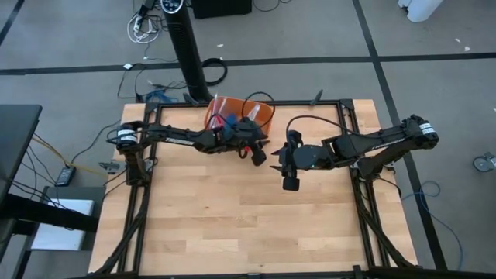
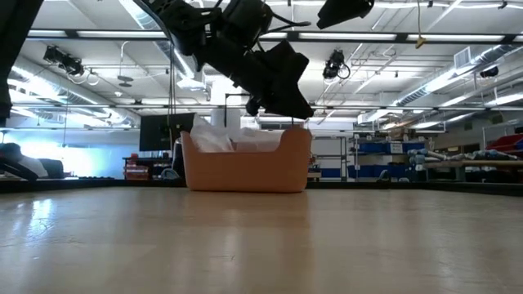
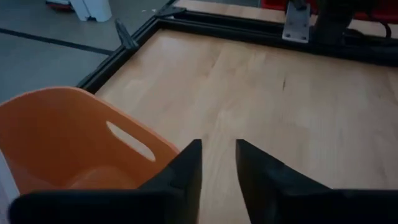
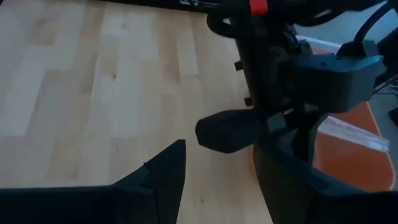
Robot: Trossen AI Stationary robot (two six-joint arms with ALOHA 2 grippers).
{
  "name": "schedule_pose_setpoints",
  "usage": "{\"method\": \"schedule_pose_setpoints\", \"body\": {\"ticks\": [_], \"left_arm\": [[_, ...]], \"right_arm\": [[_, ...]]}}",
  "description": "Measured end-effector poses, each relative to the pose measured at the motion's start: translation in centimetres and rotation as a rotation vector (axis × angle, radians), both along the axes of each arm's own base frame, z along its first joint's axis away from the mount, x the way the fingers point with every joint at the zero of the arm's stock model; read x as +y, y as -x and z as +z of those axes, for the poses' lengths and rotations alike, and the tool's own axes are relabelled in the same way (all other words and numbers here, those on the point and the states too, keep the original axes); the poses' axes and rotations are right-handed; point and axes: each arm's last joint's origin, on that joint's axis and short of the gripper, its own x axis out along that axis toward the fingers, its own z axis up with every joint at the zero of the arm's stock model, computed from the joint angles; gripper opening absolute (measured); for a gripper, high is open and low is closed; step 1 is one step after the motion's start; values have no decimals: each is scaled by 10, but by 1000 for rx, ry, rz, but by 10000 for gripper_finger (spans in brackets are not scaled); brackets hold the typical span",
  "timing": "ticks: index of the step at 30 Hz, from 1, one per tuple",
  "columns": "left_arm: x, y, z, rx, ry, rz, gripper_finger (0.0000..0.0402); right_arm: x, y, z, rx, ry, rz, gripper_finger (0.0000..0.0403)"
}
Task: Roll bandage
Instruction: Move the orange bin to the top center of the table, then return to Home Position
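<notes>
The bandage shows in no view. My left gripper (image 3: pixel 217 163) hangs above the table by the near right corner of the orange basket (image 3: pixel 74 143). Its fingers are a little apart, with only bare wood showing between them. In the high view it (image 1: pixel 260 153) reaches in from the left, just in front of the basket (image 1: pixel 263 115). My right gripper (image 4: pixel 214 177) is open with nothing between its fingers. It hangs over the table's middle (image 1: pixel 288 180), just right of the left gripper and pointing toward it.
The orange basket (image 2: pixel 245 167) stands at the middle of the table's far edge and holds a clear plastic bag (image 2: pixel 214 137) and a small blue item (image 1: pixel 230 120). A black frame rail (image 3: pixel 249 28) borders the table. Bare wood (image 1: pixel 248 225) fills the near half.
</notes>
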Motion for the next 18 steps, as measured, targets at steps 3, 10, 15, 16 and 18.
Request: {"method": "schedule_pose_setpoints", "body": {"ticks": [3,10,15,16,18], "left_arm": [[-1,2,7,1,-20,-16,122],[-18,42,66,33,-163,-4,123],[-41,84,85,-25,-170,-85,79],[-46,91,85,-42,-169,-115,67],[-56,104,80,-65,-178,-189,39]], "right_arm": [[0,1,-1,13,-6,-8,187],[-3,18,-13,154,117,-166,138],[-2,18,-31,164,100,-117,62],[-1,16,-36,155,94,-98,46],[0,14,-49,143,86,-51,15]]}}
